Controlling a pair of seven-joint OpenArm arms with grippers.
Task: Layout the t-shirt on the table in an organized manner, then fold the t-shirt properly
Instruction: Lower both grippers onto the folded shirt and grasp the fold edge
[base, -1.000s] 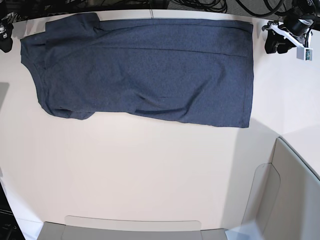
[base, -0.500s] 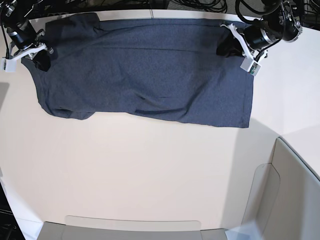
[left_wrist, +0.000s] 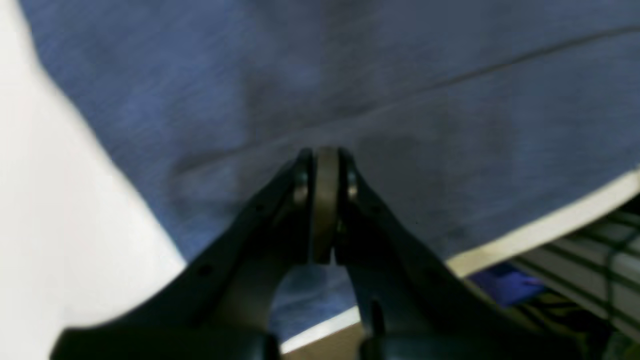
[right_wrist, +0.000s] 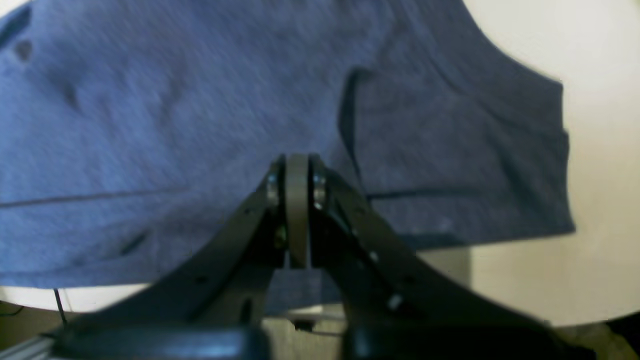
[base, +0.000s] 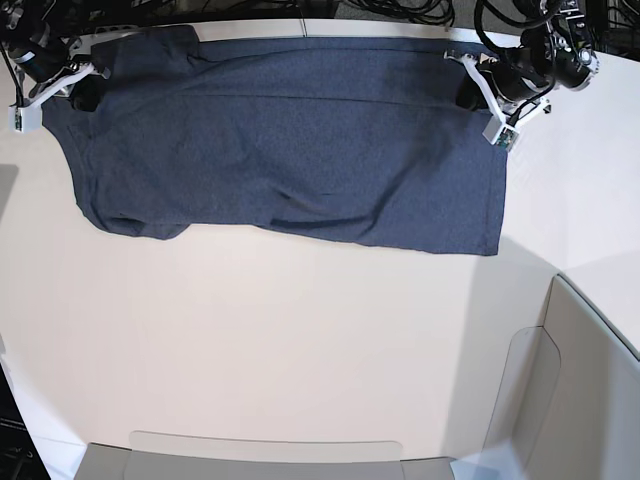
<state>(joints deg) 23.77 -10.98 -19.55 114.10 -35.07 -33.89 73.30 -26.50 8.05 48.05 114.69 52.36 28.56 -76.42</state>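
Both grippers have lowered toward the t-shirt since the previous frame. Right gripper (base: 85, 92), jaws pressed together, sits over the t-shirt's (base: 290, 140) left sleeve end. The t-shirt lies flat along the far edge, lettering hidden. Left gripper (base: 468, 95), jaws pressed together, sits at its right corner; any cloth pinched is unclear.

A robotics laboratory workstation is shown. A broad, smooth off-white counter (base: 300, 340) with a curved edge is flanked at its far corners by two camera-bearing robot arms, one (base: 45, 65) on the base view's left and one (base: 525, 70) on its right. Bundled black cables (base: 400, 10) are seen behind the far edge. Grey translucent panels (base: 570, 380) stand along the near and right sides.
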